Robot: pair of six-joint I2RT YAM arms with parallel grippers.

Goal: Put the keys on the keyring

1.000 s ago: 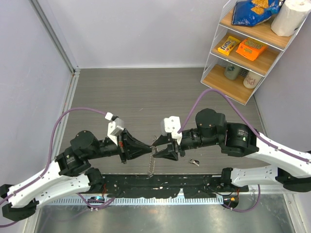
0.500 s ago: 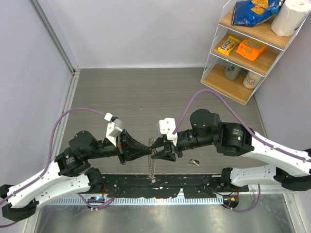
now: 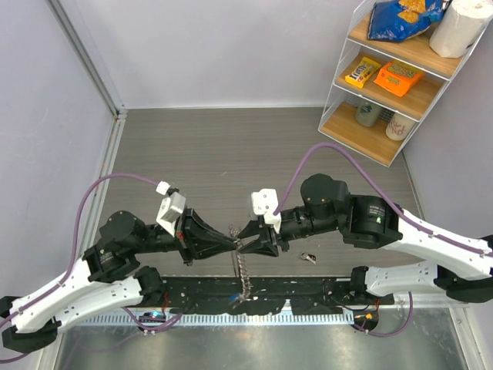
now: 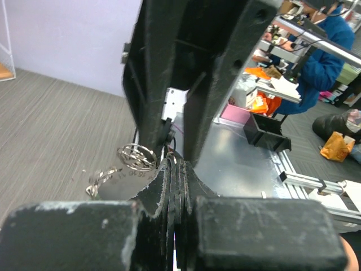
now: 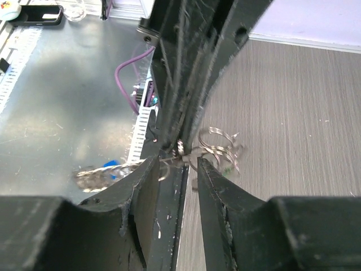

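The left gripper (image 3: 230, 242) is fully closed. In both wrist views it appears to pinch the wire of the keyring (image 4: 135, 157), whose coils stand just beside its fingertips. The chain (image 3: 244, 276) hangs straight down from that point, clear of the table (image 3: 231, 154), and the blue tag (image 5: 111, 164) shows beside the chain's lower part. The right gripper (image 3: 248, 243) faces the left gripper tip to tip, almost touching it, so both lie along one line with the ring at the junction. The right gripper's jaws stand partly apart, with a thin silvery wire crossing the gap. It cannot be determined whether the pads bear on this wire. The governing relation for the next move is that the ring lies directly ahead of the right gripper, at its fingertips, while the left gripper serves as the fixed holder. A loose key (image 3: 308, 258) lies flat on the table to the right of the left gripper, under the right arm and well apart from the ring. The right arm is the nearer of the two to it.

Limits of observation: the ring's coils are blurred in the right wrist view. It cannot be determined whether a key is already threaded, which way the ring's split faces, or what colour the loose key's head is. No other key can be located.
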